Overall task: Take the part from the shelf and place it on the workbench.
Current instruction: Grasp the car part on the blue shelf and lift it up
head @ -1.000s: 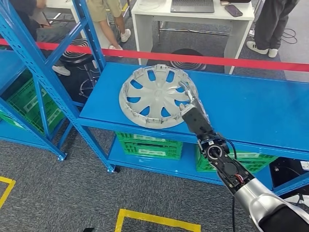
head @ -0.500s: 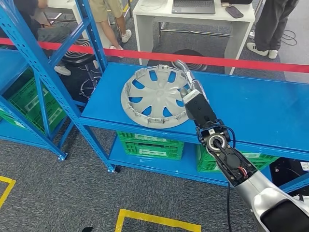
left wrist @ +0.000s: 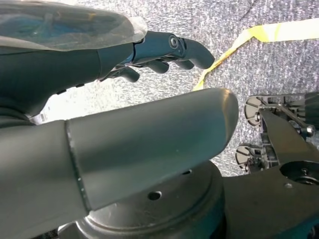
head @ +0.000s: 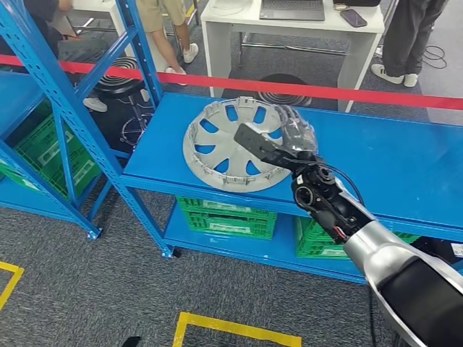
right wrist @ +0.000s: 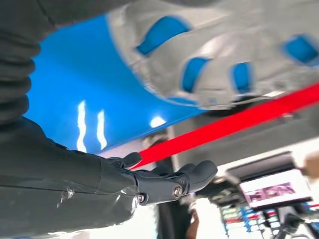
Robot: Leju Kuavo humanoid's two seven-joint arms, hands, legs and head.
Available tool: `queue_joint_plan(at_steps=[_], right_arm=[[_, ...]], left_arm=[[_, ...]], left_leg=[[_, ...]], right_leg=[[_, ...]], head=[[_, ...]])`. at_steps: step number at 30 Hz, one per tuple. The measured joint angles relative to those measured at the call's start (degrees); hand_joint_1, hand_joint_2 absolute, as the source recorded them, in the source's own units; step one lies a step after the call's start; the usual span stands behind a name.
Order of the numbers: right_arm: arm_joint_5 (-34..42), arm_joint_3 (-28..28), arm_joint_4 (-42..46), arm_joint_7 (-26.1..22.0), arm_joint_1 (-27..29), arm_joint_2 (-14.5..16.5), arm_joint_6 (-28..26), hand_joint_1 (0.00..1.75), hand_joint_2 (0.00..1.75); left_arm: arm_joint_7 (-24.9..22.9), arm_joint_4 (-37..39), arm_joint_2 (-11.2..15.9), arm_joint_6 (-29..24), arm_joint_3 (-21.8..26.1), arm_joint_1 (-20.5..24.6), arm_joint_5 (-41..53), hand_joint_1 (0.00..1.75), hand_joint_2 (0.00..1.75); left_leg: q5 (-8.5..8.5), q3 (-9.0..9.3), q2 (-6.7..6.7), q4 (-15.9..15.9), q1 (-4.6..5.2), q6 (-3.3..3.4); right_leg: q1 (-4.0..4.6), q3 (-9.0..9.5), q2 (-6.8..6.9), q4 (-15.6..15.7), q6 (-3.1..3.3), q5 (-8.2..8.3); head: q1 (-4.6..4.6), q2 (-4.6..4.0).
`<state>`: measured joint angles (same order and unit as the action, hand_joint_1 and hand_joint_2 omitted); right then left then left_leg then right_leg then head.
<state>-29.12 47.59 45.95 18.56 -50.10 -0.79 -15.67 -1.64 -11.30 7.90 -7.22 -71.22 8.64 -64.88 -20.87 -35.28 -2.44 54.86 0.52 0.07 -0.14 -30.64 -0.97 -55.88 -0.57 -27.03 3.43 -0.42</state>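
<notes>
The part is a silver hubcap (head: 226, 144) with several blue gaps, lying flat on the blue shelf board (head: 382, 159). My right hand (head: 278, 141) hovers at the hubcap's right edge, turned on its side, its dark wrist-camera mount sticking out over the rim and its plastic-wrapped fingers (head: 294, 126) behind. It holds nothing. The right wrist view shows its dark fingers (right wrist: 177, 181) extended, with the blurred hubcap (right wrist: 226, 59) beyond them. My left hand (left wrist: 112, 99) hangs over the grey carpet with its fingers (left wrist: 169, 50) stretched out and nothing in it.
A red tape (head: 328, 90) runs behind the shelf. Green crates (head: 223, 217) sit on the lower board. Blue rack uprights (head: 60, 108) stand to the left. A white table (head: 283, 29) and people's legs are farther back. Yellow floor marking (head: 234, 329) lies in front.
My right hand has rolled over at the hubcap's right edge, and its wrist-camera mount now reaches across the rim. The forearm has swung closer to the shelf. The hubcap stays put.
</notes>
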Motion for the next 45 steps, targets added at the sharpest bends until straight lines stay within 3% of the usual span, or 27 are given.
queue_joint_plan(at_steps=[12, 18, 22, 32, 45], right_arm=[[-5.57, 5.07, -12.14, -1.99, -1.06, 0.95, -0.06, 0.0, 1.75], [-10.41, 7.49, -15.09, -6.75, -0.98, 2.85, 2.24, 0.0, 1.75], [-13.11, 9.25, -16.89, -9.39, -0.28, 4.67, 0.73, 0.0, 1.75], [-15.94, 11.04, -19.46, -13.13, -0.03, 6.46, -3.12, 0.0, 1.75], [-15.55, 11.62, -22.17, -15.04, 0.93, 7.02, -3.68, 0.0, 1.75]], left_arm=[[0.57, 0.0, 0.28, 0.11, -0.55, 0.1, -0.2, 0.0, 0.0], [1.1, 0.0, 0.28, 0.2, -0.6, 0.28, -0.16, 0.0, 0.0], [1.36, 0.0, 0.28, 0.28, -0.6, 0.38, -0.14, 0.0, 0.0], [1.44, 0.0, 0.28, 0.69, -0.6, 0.36, 0.16, 0.0, 0.0], [2.23, 0.0, 0.27, 1.2, -0.63, 0.27, 0.05, 0.0, 0.0]], left_leg=[[-0.01, 0.0, 0.01, -0.01, 0.0, 0.0], [-0.01, 0.02, 0.06, -0.03, -0.01, -0.01], [-0.01, 0.02, 0.05, -0.03, -0.05, -0.01], [-0.01, 0.01, 0.06, -0.01, -0.13, -0.01], [-0.01, 0.02, 0.06, 0.01, -0.13, -0.01]], right_leg=[[0.0, 0.0, -0.02, 0.05, 0.0, 0.0], [0.02, -0.01, -0.08, 0.05, 0.0, 0.0], [0.02, -0.02, -0.06, 0.05, 0.01, -0.01], [-0.01, -0.01, -0.07, 0.07, 0.02, -0.01], [-0.01, -0.02, -0.07, 0.09, 0.02, -0.01]], head=[[0.0, 0.0], [0.0, 0.0], [0.0, 0.0], [0.0, 0.0], [0.0, 0.0]])
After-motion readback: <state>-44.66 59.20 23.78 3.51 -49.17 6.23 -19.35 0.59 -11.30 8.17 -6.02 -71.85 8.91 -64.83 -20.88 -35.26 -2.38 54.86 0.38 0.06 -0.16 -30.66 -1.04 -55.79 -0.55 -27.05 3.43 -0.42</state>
